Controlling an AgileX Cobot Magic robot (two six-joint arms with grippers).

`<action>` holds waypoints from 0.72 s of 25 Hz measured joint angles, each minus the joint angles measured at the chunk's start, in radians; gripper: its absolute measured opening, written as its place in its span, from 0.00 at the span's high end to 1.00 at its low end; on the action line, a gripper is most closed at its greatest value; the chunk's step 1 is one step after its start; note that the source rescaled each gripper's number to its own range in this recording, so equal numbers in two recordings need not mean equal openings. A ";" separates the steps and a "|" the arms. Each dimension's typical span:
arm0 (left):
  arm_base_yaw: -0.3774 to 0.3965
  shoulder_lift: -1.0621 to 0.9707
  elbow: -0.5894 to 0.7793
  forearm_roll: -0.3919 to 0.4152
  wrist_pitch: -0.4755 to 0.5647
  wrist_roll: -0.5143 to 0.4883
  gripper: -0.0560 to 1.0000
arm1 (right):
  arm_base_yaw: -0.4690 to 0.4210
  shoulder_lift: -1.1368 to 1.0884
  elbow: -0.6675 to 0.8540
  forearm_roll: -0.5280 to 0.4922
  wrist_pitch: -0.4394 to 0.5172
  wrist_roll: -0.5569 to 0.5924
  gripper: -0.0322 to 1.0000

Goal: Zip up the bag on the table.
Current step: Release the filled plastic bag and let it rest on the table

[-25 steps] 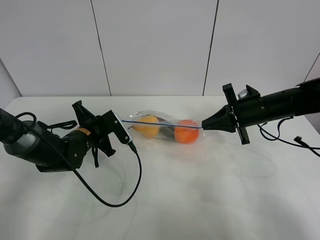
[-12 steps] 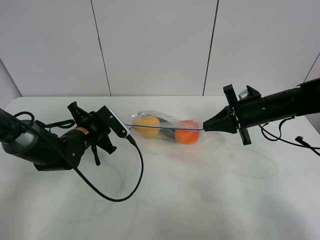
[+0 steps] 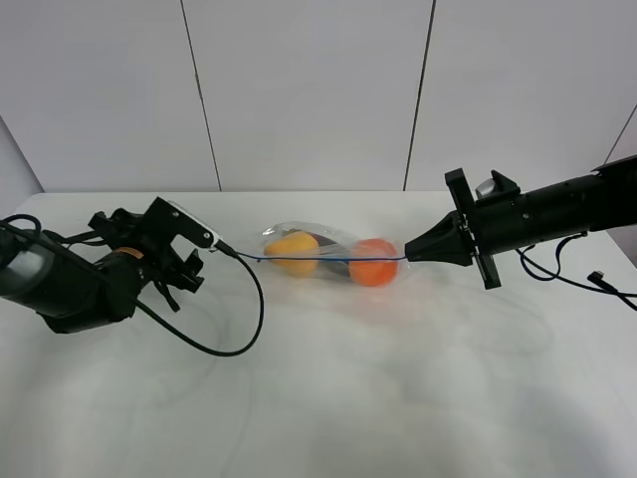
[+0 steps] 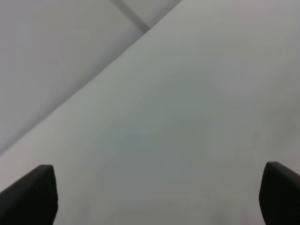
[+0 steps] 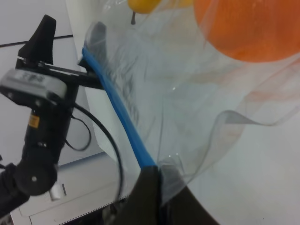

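The clear bag (image 3: 323, 249) lies on the white table (image 3: 348, 378), with a yellow pear (image 3: 294, 251), an orange (image 3: 373, 263) and a dark item between them inside. Its blue zip strip (image 3: 328, 258) runs along the upper edge. My right gripper (image 3: 410, 254) is shut on the strip's right end; the right wrist view shows the fingers (image 5: 150, 194) pinching the blue strip (image 5: 119, 112). My left gripper (image 3: 199, 249) is open and empty, a short way left of the bag's left end. The left wrist view shows its spread gripper (image 4: 159, 197) over bare table.
A black cable (image 3: 234, 334) loops from the left gripper over the table in front of the bag's left end. The right arm's cable (image 3: 582, 279) lies at the far right. A grey panelled wall stands behind the table.
My left arm has drawn back to the left, away from the bag's left end, and its cable loop has shifted. The right gripper and the bag have stayed put.
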 joint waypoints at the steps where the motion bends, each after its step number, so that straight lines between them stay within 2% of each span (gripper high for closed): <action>1: 0.021 0.000 0.000 -0.001 0.002 -0.046 0.01 | 0.000 0.000 0.000 0.000 0.000 0.000 0.97; 4: 0.078 0.000 0.000 -0.003 0.045 -0.198 0.01 | 0.000 0.000 0.000 -0.002 0.000 0.000 0.97; 8: 0.153 0.000 -0.016 0.041 0.201 -0.373 0.00 | 0.000 0.000 0.000 -0.002 0.000 0.000 0.97; 11: 0.203 -0.015 -0.064 0.080 0.415 -0.438 0.00 | 0.000 0.000 0.000 -0.002 0.000 0.000 0.97; 15: 0.255 -0.043 -0.196 0.093 0.741 -0.454 0.00 | -0.001 0.000 0.000 -0.003 0.001 0.000 0.97; 18: 0.269 -0.051 -0.333 0.094 1.093 -0.452 0.00 | -0.001 0.000 0.000 -0.003 0.001 0.000 0.97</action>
